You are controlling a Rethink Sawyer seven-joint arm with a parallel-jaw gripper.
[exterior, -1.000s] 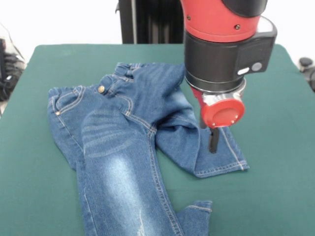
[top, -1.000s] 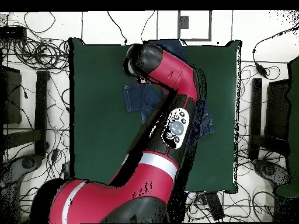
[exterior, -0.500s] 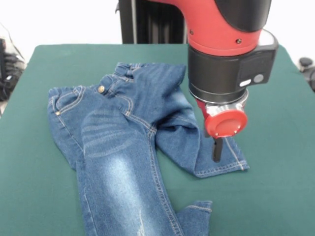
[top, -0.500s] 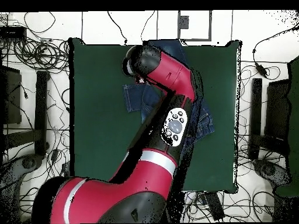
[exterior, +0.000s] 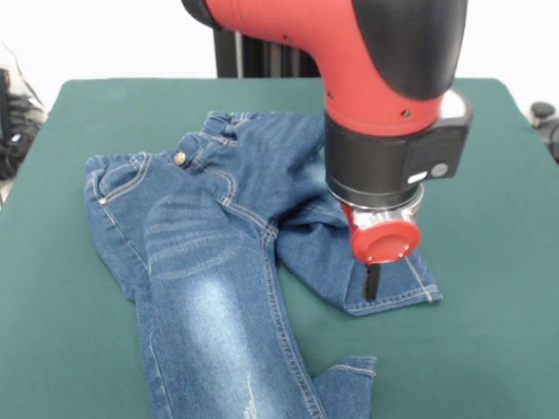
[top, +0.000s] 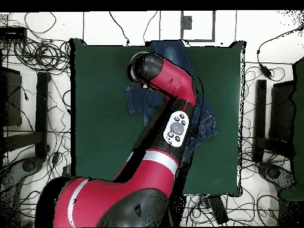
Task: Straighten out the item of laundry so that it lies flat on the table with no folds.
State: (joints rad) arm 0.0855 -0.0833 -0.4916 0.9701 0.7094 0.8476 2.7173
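Note:
The blue denim jeans [exterior: 210, 253] lie crumpled on the green table [exterior: 70, 332]. The waistband with its brass button is at the upper left, and one faded leg runs down to the picture's bottom edge. The other leg is folded across to the right, its hem [exterior: 393, 297] right of the middle. My gripper [exterior: 370, 284] hangs under the red arm, its tip still above the folded leg near the hem. In the overhead view the arm [top: 172, 101] covers most of the jeans [top: 138, 98], and the gripper is hidden there.
A black column [exterior: 262, 57] stands behind the table's far edge. Cables [top: 35, 56] and dark equipment [top: 279, 113] lie on the floor round the table [top: 101, 119]. A small dark object [exterior: 543, 112] sits beyond the right edge.
In the front view the arm has come down and slightly left, bringing the gripper tip lower over the folded leg near its hem. The jeans have not moved.

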